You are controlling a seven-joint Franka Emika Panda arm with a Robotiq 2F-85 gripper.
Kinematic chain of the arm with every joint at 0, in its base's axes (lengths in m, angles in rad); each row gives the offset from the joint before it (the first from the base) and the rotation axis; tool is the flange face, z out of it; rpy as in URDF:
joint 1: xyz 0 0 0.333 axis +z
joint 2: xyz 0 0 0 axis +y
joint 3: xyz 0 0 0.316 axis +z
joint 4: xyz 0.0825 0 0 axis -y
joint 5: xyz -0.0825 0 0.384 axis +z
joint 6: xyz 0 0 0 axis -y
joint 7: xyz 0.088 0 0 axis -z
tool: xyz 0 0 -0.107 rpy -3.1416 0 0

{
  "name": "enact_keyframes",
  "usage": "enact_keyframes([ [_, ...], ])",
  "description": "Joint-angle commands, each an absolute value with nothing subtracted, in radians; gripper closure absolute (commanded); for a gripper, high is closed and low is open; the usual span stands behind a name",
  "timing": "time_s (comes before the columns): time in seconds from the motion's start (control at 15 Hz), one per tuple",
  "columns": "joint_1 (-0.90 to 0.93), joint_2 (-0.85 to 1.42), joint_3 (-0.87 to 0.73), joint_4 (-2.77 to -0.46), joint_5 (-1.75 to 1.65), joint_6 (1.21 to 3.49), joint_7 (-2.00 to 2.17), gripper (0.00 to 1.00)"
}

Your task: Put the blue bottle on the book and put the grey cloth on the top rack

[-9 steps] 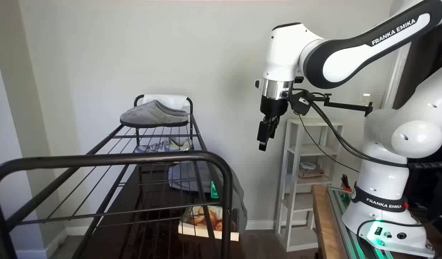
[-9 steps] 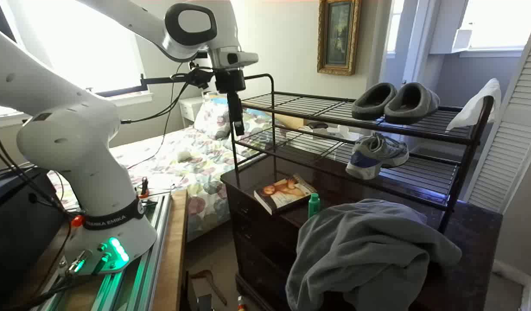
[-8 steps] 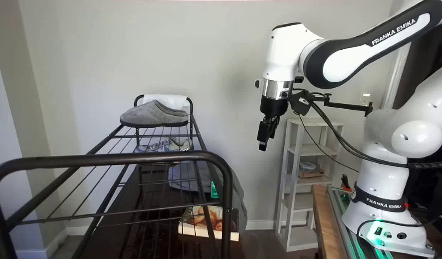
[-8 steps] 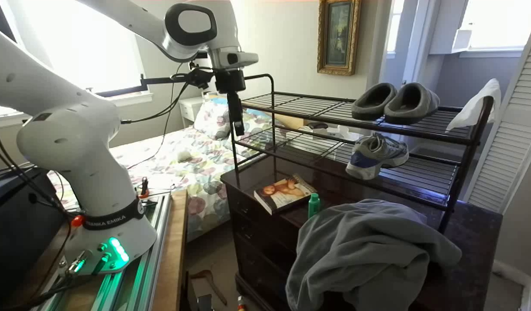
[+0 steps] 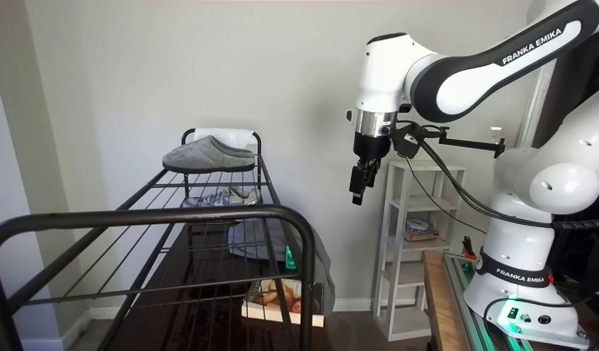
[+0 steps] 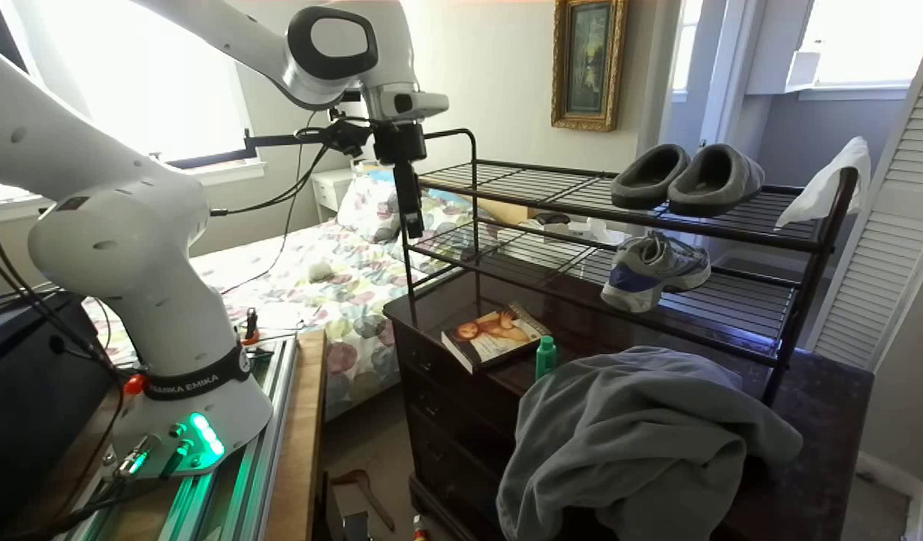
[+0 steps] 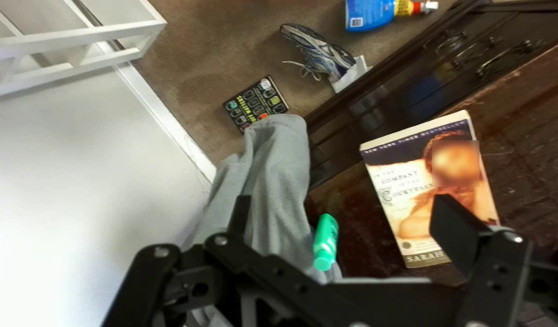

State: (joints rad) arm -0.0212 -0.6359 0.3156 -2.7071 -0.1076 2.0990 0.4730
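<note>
Jaws are apart, but tbh grabbing the green bottle (image 6: 545, 359) could snag the grey cloth (image 6: 634, 443) just beside it.

On the arm (image 5: 479, 80), you read "FRANKA EMIKA"; on the book (image 7: 422, 193), "BESTSELLER", "COMPANY", "SARAH"; on the black item (image 7: 256, 103), "MASTERS".

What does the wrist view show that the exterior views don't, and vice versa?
Only wrist: a sneaker on the floor and, near it, a black printed item.

Only exterior: a white cloth and grey slippers; in an exterior view, a bed and framed picture.

Shared by all: the green bottle, book, grey cloth and tool, open in the wrist view.
</note>
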Motion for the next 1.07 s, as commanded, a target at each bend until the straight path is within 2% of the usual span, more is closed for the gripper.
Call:
enact_keyframes([
  [0.0, -0.057, -0.559, 0.269, -2.729, -0.165, 2.144, 0.481, 0.0],
  [0.53, -0.032, -0.397, 0.052, -2.759, -0.099, 2.613, 0.182, 0.0],
  [1.0, 0.007, -0.241, -0.046, -2.76, -0.054, 2.756, -0.087, 0.0],
])
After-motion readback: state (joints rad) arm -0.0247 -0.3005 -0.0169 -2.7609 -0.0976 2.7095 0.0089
